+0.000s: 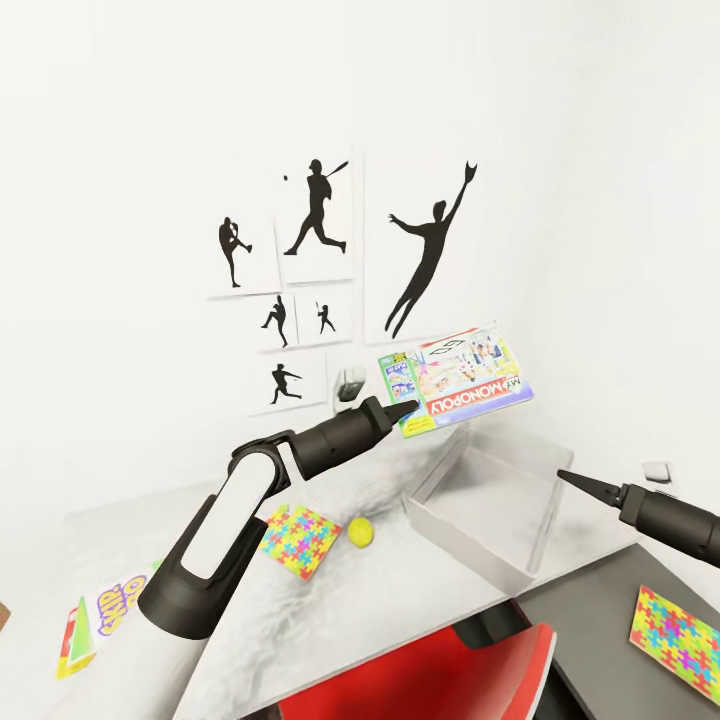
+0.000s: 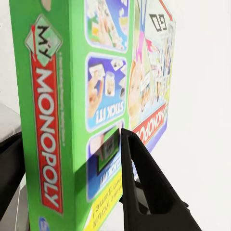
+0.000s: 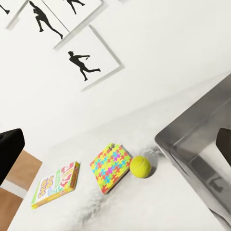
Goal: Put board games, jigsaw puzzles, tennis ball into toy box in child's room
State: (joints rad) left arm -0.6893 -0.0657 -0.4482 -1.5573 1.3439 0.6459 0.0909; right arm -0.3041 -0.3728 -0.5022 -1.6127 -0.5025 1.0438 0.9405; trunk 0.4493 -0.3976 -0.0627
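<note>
— Where was the Monopoly box [image 1: 456, 379] at that moment?

— In the air, above the toy box [image 1: 487, 500] and in front of the wall posters [image 1: 300, 275]. The left gripper [image 1: 408, 410] had its jaws clamped on one end of it; the left wrist view showed a dark finger [image 2: 139, 178] pressed flat against the printed face of the box.

— And the other arm?

— The right gripper [image 1: 580, 483] hung just beside the toy box's far side, holding nothing, and its jaws stood apart.

— What lay on the counter [image 1: 400, 590]?

— On the pale marbled part, one jigsaw puzzle [image 1: 298, 540] with the tennis ball [image 1: 361, 532] just beside it, between the puzzle and the toy box. The Skip-Bo game [image 1: 100, 622] lay well apart from them, near the counter's left edge. A second jigsaw puzzle [image 1: 680, 630] sat on the dark grey section.

— Anything nearer the robot?

— A red chair back [image 1: 470, 680].
</note>
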